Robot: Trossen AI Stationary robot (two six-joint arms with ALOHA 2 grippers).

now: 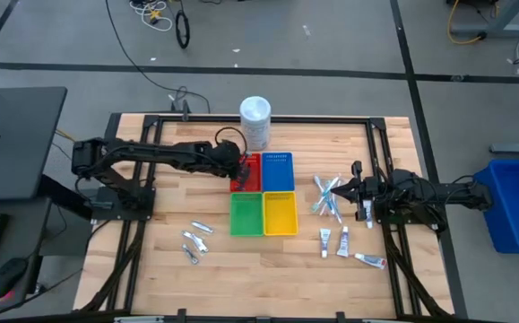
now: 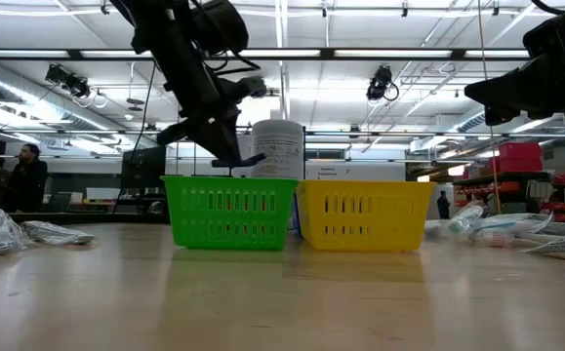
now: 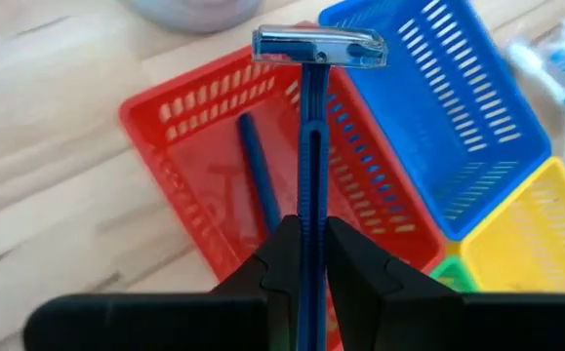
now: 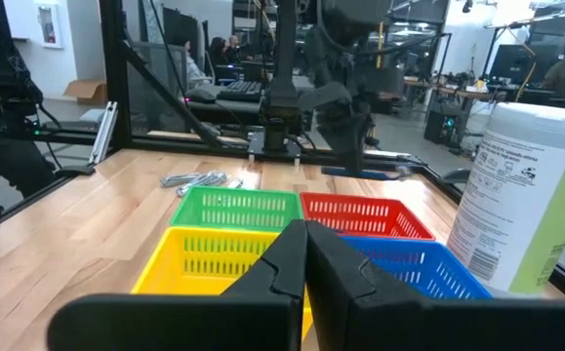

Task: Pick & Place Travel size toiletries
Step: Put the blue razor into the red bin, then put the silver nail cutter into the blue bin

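The left gripper (image 3: 311,255) pinches a blue razor (image 3: 313,146) above the red tray (image 3: 204,127), apparently to drop it there.

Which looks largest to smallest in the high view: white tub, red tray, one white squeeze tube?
1. The white tub, though it stands farther from the camera.
2. The red tray, partly hidden under the left gripper.
3. The white squeeze tube, clearly smallest.
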